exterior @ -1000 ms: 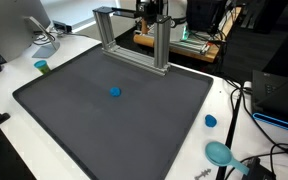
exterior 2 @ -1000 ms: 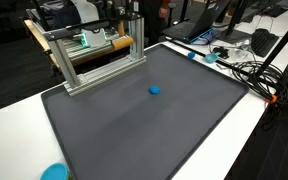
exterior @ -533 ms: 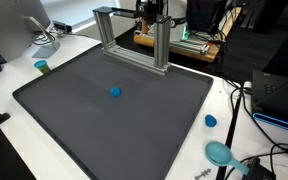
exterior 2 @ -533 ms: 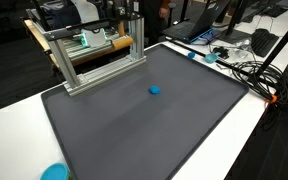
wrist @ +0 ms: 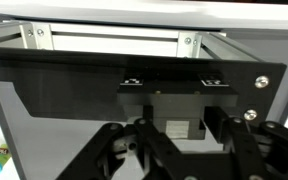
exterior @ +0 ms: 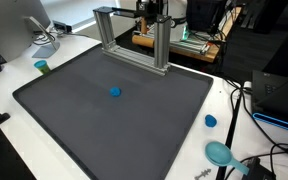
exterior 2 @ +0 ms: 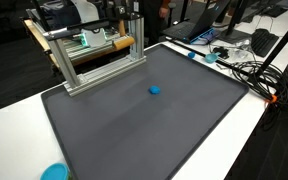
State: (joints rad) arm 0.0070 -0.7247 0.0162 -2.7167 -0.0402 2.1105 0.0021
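Only the gripper has moved. The fingers (wrist: 112, 152) are closing by the metal frame (exterior: 162, 45). They are still partly open.

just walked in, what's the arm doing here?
The fingers are closing. The gripper hangs up by the aluminium frame at the back edge of the dark mat, and a dark block shows between its fingers. A small blue piece lies alone mid-mat, well clear of it. The jaws are still partly open.
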